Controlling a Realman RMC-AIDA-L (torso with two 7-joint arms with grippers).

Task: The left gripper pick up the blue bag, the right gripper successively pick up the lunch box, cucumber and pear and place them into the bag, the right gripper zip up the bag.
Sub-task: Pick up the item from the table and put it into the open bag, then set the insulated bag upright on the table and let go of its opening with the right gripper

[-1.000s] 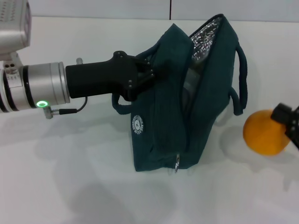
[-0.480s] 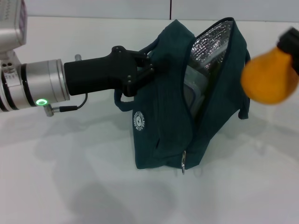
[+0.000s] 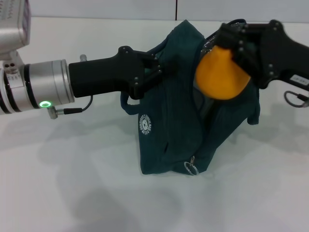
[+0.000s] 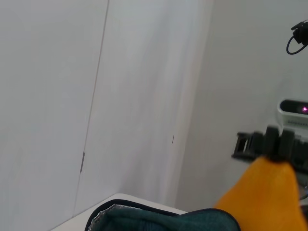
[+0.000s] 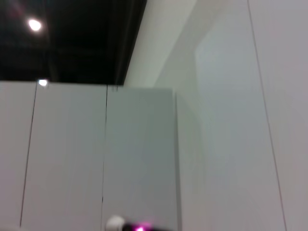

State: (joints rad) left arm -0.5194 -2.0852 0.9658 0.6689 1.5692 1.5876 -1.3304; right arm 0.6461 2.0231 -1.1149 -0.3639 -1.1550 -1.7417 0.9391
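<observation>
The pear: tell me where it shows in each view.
Head view: pear, orange-yellow, held by the right gripper at the blue bag opening.
Left wrist view: pear in the lower right corner, beside the bag's rim.
Right wrist view: not in it.
Shared landmark: the bag's silver-lined rim.

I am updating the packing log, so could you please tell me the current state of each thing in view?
blue bag: standing on the table, unzipped, mouth open, its upper edge gripped.
zipper pull: hanging loose at the bag's lower end.
pear: orange-yellow, held in the air at the bag's open mouth, not yet released.
left gripper: shut on the blue bag, holding it open.
right gripper: shut on the pear.
</observation>
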